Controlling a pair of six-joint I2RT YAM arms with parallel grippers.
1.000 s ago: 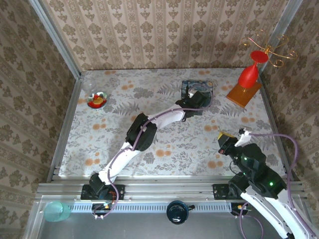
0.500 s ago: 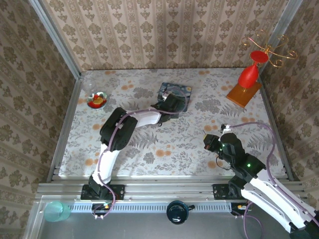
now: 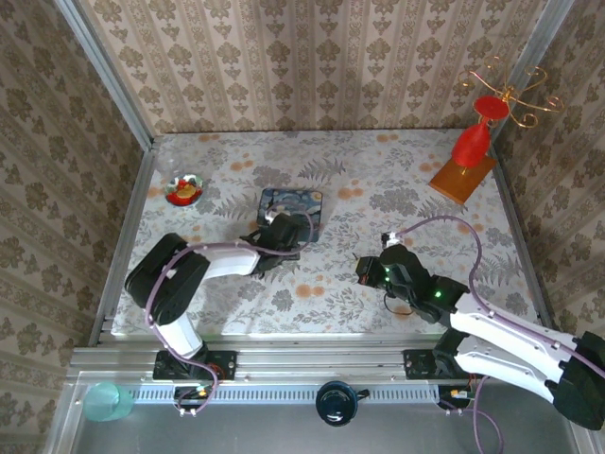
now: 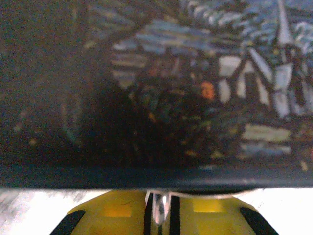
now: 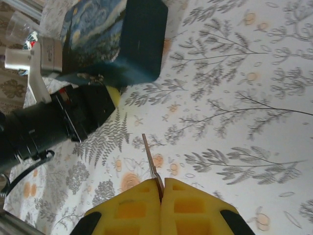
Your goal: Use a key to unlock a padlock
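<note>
Table (image 3: 331, 274): a rectangular top covered edge to edge by a pale cloth printed with grey ferns and orange blossoms. Patterned wall panels close off the left, far and right sides, and a metal rail runs along the near edge.
Blue tin (image 3: 291, 202): a box with a painted night-sky lid, lying flat a little left of centre at mid depth. In the right wrist view its dark side wall meets the cloth.
Small dish (image 3: 184, 190): near the left edge, toward the far side, with red and yellowish contents; well apart from the tin.
Orange block (image 3: 454, 182): in the far right corner, turned at an angle to the table's edges.
</note>
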